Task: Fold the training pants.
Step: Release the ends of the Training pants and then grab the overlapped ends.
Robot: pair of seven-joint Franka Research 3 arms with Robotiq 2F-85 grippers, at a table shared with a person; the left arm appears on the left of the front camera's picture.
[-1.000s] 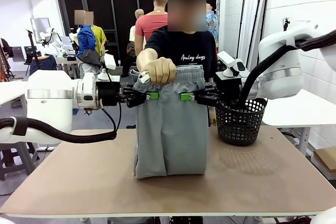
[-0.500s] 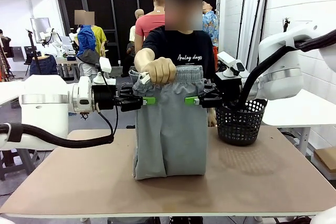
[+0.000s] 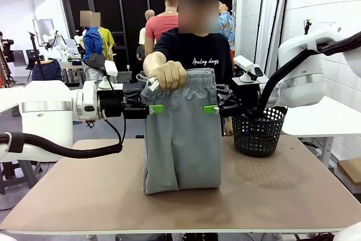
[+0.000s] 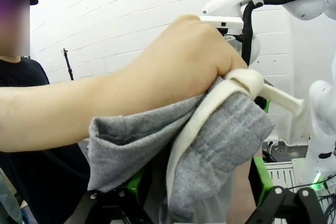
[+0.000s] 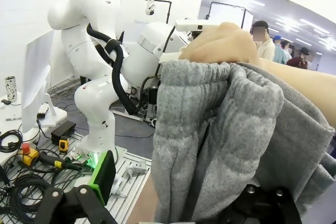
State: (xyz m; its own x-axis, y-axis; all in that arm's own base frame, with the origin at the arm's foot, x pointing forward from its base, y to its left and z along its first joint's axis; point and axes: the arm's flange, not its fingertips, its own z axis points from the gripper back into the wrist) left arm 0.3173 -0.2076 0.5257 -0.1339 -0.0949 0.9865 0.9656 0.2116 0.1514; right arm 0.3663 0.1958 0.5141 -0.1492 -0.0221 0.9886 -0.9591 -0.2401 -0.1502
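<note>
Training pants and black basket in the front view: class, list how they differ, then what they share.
The training pants are light grey soft cloth; the basket is black open mesh. The pants hang from a person's hand, hems on the table; the basket stands by itself. The pants reach higher. Both touch the table.

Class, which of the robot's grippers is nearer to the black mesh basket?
Right. The right gripper is just beside the basket, at the training pants edge; the left gripper is across the pants, farther off.
</note>
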